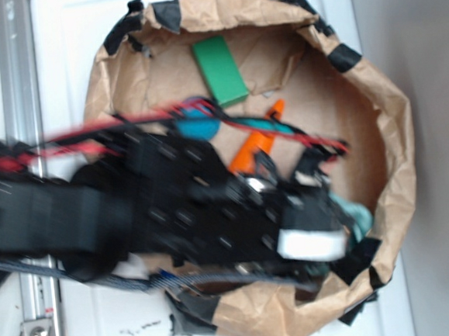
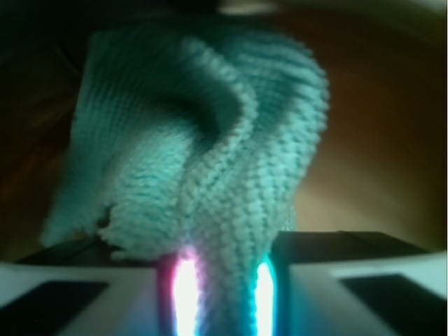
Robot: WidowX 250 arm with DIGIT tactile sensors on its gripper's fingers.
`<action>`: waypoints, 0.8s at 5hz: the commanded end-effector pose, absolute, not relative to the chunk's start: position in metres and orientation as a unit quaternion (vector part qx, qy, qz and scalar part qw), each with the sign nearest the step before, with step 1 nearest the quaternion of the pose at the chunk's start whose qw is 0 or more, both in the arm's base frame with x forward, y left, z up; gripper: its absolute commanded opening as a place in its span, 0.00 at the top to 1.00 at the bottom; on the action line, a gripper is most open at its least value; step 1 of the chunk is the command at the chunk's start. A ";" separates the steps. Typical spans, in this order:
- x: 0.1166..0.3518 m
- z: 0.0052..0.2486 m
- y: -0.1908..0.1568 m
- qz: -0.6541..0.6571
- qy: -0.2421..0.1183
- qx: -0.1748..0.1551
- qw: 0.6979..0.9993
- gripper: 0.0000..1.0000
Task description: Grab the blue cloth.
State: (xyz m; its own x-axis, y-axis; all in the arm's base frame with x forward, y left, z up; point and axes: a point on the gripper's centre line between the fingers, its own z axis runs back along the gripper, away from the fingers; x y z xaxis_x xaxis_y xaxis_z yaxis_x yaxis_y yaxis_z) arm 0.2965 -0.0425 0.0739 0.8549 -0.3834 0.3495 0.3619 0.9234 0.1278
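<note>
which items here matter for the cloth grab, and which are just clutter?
Part of the job:
- blue cloth, pinched between the fingers in the wrist view
- gripper, shut on it

Just lying about:
- green block
- orange carrot
- blue ball, partly hidden by the arm
- brown paper bag that holds everything

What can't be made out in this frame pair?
- Exterior: most of the blue cloth is hidden behind the blurred arm; only a sliver shows.
- Exterior: the end effector tips are lost in motion blur.
- Wrist: the cloth fills much of the view, hiding part of the paper bag.
- Exterior: the orange carrot and blue ball are partly covered by arm and cables.
</note>
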 end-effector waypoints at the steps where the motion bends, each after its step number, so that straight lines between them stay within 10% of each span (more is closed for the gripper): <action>1: 0.261 0.138 -0.025 -0.092 -0.180 -0.030 0.979 1.00; 3: 0.287 0.151 -0.029 0.094 0.058 0.002 0.994 1.00; 4: 0.295 0.145 -0.026 0.090 0.045 0.034 0.994 1.00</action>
